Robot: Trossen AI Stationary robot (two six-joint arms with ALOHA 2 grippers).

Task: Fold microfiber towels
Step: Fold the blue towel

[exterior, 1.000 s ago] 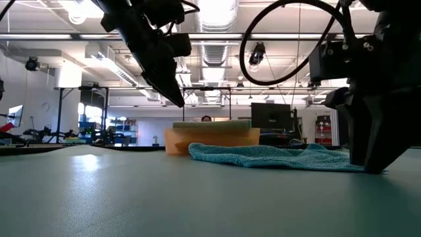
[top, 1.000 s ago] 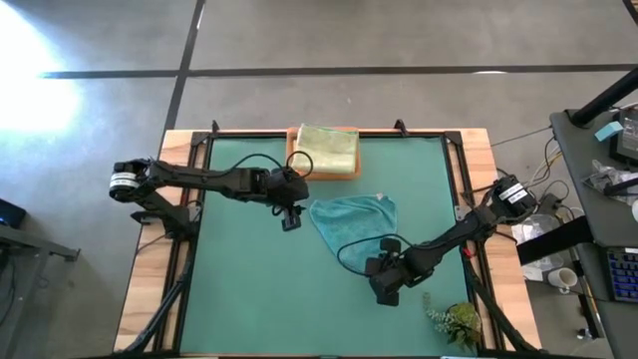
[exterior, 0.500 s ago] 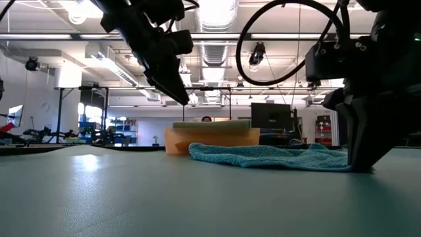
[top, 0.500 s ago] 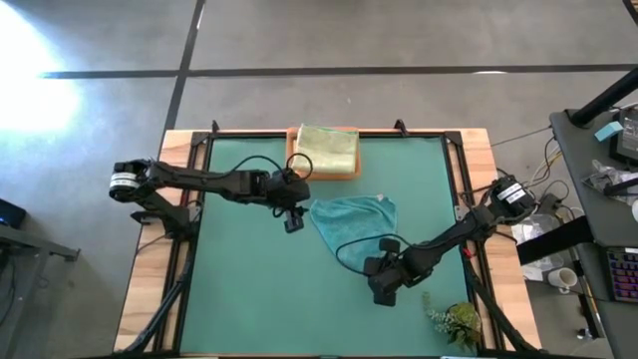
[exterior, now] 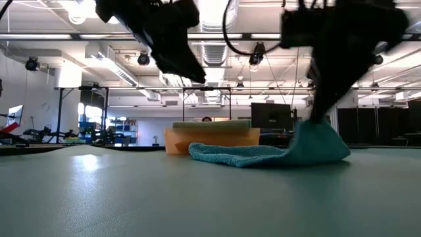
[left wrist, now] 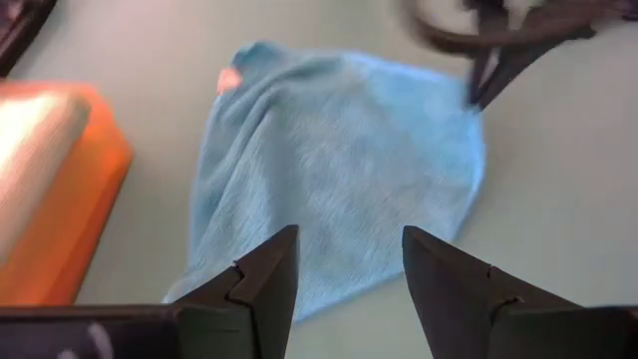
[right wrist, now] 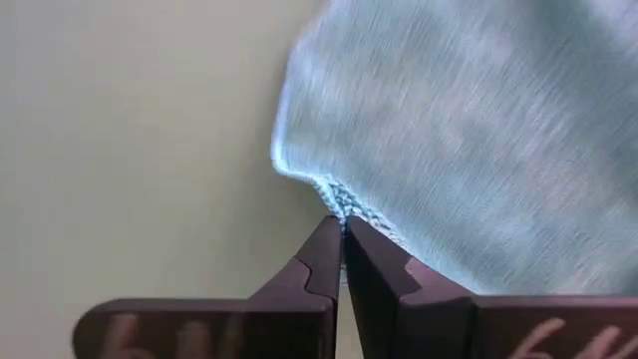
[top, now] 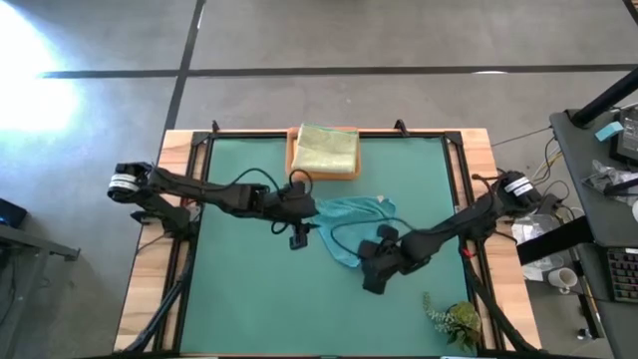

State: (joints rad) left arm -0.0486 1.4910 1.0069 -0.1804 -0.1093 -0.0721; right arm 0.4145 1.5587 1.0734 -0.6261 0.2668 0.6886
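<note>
1. Since a second ago: right gripper pinched together on the near corner of the teal towel, corner raised off the green mat.
2. Left gripper now at the towel's left edge, fingers apart, nothing held.
3. For a clean fold: carry the pinched corner low across to the opposite corner, keep it taut, pin the left edge first.
4. Farthest back: orange plastic tray holding a pale green towel, folded.
</note>
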